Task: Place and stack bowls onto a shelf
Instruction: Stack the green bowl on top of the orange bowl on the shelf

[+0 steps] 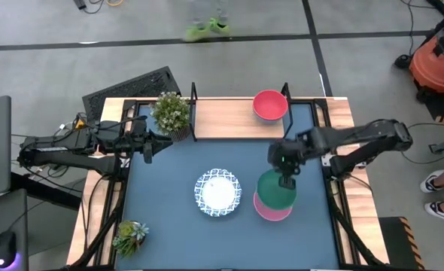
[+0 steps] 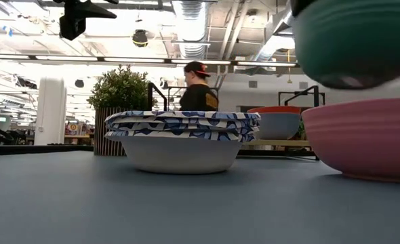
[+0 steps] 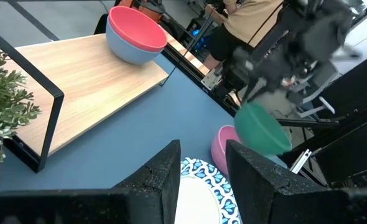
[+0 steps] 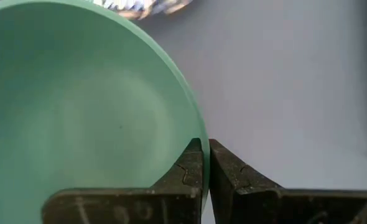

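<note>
A green bowl [image 1: 276,190] hangs in my right gripper [image 1: 286,179] above a plain pink bowl [image 1: 271,211] that stands on the blue tabletop at the right. In the low view the green bowl [image 2: 356,41] is clear of the pink bowl [image 2: 369,139]. Three white bowls with blue patterned rims [image 1: 217,192] stand stacked at the table's middle. Two nested bowls, a red-pink one inside a blue-grey one [image 1: 270,105], stand on the wooden shelf [image 1: 226,118] at the far edge. My left gripper [image 1: 147,150] is open and empty at the table's left, near a plant. My right gripper pinches the green bowl's rim [image 4: 196,134], one finger inside the bowl and one outside. The fingers come from above, pointing down, at the far side of the rim. The bowl is lifted clear, opening up, above the pink bowl.
A potted plant [image 1: 171,113] stands at the shelf's left end and a smaller one [image 1: 129,237] at the near left corner. The shelf's board is bare to the left of its bowls. A person [image 2: 198,88] stands in the room beyond the table.
</note>
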Robot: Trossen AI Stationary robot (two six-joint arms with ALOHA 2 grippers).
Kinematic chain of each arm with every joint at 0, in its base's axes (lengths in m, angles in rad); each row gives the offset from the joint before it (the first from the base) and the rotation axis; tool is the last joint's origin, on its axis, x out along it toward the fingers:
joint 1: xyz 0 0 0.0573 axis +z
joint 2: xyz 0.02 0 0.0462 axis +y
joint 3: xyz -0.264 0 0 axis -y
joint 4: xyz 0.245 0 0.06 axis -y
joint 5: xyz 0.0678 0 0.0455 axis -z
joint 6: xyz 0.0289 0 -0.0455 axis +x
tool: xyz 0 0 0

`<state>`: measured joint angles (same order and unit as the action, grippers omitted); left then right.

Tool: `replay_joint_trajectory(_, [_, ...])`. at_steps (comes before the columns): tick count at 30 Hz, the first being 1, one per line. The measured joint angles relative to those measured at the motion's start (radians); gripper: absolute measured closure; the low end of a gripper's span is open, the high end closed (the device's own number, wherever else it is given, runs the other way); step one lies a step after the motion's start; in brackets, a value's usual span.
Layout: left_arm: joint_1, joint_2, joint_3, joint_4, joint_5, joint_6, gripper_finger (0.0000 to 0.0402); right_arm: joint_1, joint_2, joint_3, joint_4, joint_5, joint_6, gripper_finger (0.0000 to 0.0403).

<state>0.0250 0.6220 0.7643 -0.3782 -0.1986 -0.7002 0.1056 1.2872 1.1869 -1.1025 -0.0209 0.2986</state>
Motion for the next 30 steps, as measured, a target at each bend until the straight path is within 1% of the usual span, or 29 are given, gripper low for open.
replay_joint_trajectory(2, [0.0,0.0,0.0,0.0,0.0,0.0,0.0289,-0.066,0.001,0.078,-0.063,0.031,-0.077,0.0375])
replay_joint_trajectory(4, [0.0,0.0,0.0,0.0,0.0,0.0,0.0289,-0.147,0.009,0.149,-0.089,0.06,-0.164,0.0375])
replay_joint_trajectory(10, [0.0,0.0,0.0,0.0,0.0,-0.002,0.0289,-0.446,0.049,0.312,-0.085,0.081,-0.403,0.0375])
replay_joint_trajectory(16, [0.0,0.0,0.0,0.001,0.0,-0.003,0.0289,-0.711,0.171,0.447,-0.05,0.08,-0.599,0.0375])
replay_joint_trajectory(21, [0.0,0.0,0.0,0.001,-0.001,-0.003,0.0289,-0.84,0.312,0.57,-0.033,0.064,-0.703,0.0375])
replay_joint_trajectory(24, [0.0,0.0,0.0,0.001,-0.01,-0.003,0.0289,-0.892,0.399,0.63,-0.038,0.046,-0.75,0.0375])
replay_joint_trajectory(27, [0.0,0.0,0.0,0.001,-0.012,-0.003,0.0289,-0.932,0.476,0.67,-0.081,0.045,-0.797,0.0375])
replay_joint_trajectory(30, [0.0,0.0,0.0,0.0,-0.012,-0.003,0.0289,-0.968,0.53,0.679,-0.111,0.029,-0.833,0.0375])
